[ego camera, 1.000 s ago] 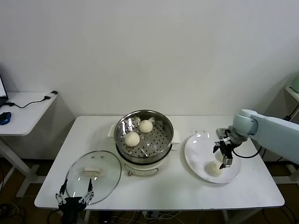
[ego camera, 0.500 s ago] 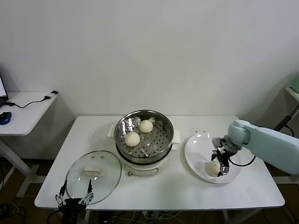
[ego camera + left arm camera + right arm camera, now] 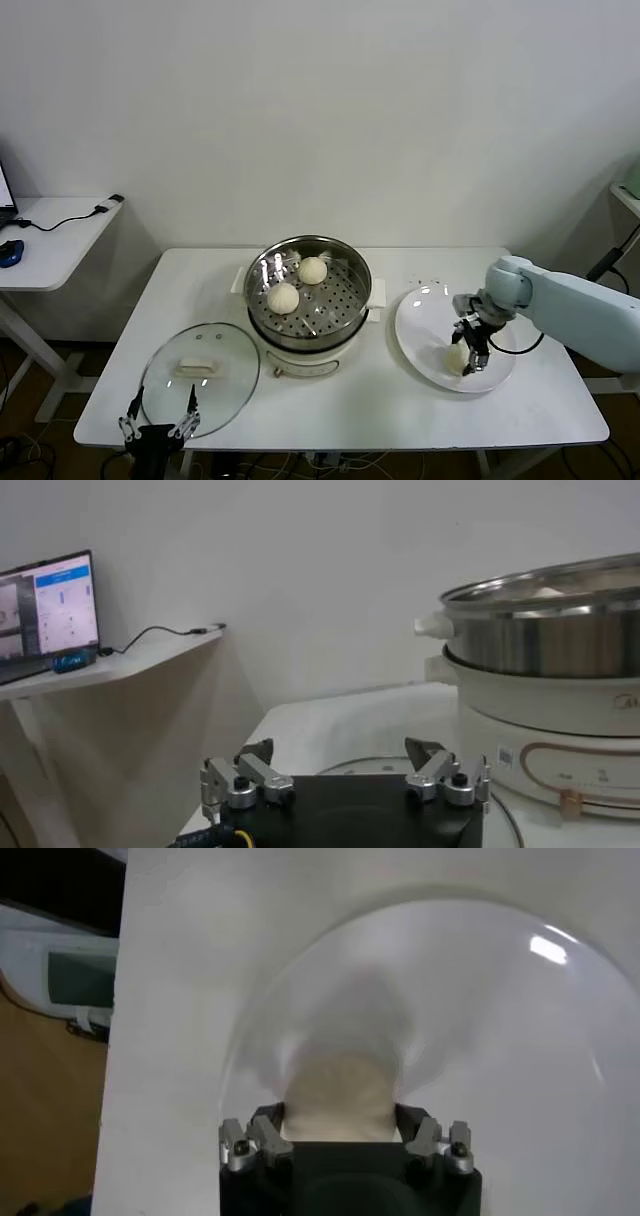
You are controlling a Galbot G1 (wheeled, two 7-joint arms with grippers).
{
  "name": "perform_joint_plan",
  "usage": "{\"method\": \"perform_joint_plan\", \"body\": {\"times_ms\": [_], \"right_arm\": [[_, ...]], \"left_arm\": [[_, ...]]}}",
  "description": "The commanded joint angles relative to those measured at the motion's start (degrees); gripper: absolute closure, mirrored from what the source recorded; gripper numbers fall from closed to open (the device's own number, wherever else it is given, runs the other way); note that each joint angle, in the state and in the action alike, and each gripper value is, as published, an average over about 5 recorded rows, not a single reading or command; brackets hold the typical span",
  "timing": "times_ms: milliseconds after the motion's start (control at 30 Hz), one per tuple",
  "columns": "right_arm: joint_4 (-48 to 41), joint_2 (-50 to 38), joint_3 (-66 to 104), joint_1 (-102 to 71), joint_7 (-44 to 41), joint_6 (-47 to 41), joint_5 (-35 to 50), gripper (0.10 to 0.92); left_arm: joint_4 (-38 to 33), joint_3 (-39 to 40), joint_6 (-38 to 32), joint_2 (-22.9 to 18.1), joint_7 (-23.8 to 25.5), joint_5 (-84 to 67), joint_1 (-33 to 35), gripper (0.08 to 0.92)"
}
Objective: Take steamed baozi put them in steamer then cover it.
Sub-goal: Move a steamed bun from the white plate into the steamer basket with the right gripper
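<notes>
Since a sec ago the right gripper (image 3: 466, 356) has dropped from above the white plate (image 3: 424, 312) down onto the baozi (image 3: 458, 355) lying on it, and its fingers have drawn in around the bun. Right wrist view shows both fingers (image 3: 266, 1131) pressed vs the sides of that cream bun (image 3: 335, 1096), i.e. pinching it, bun resting on the plate (image 3: 520, 1048); no lift visible. Plate sits on the white table (image 3: 400, 400), just right of the steamer (image 3: 308, 290). Steamer is uncovered, shiny perforated tray inside, w/ two more baozi in it: one toward the back (image 3: 313, 270), one nearer the front-left (image 3: 283, 297), close together but whether they touch is unclear. Glass lid (image 3: 200, 378) w/ white handle lies flat on the table front-left of the steamer, near its base. Left gripper (image 3: 158, 418) is parked low at the table's front edge, just by the lid's near rim, jaws spread wide, holding nothing; left wrist view confirms the gap between its fingers (image 3: 245, 780) and shows the steamer (image 3: 545, 630) beyond. Side desk (image 3: 50, 230) stands off to the left w/ a laptop (image 3: 48, 610) and cable on it.
</notes>
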Motion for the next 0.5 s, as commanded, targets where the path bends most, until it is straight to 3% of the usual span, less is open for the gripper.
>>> {"method": "perform_joint_plan", "body": {"times_ms": [33,300,500], "right_arm": [[-0.56,3.72,-6.18,15.08,-5.43,15.08,-1.6,0.304],[-1.06,12.8,-12.78,34.43,-9.32,34.78,-3.76,0.304],[-1.35,20.42,-9.16,36.1,-8.73,43.94,-10.78,0.304]], "left_arm": [[-0.21,0.03,-0.08,0.07,0.06,-0.05,0.19,0.177],[-0.28,0.17,-0.13,0.12,0.06,-0.13,0.2,0.177],[-0.47,0.37,0.14,0.16,0.09,0.04,-0.02,0.177]]}}
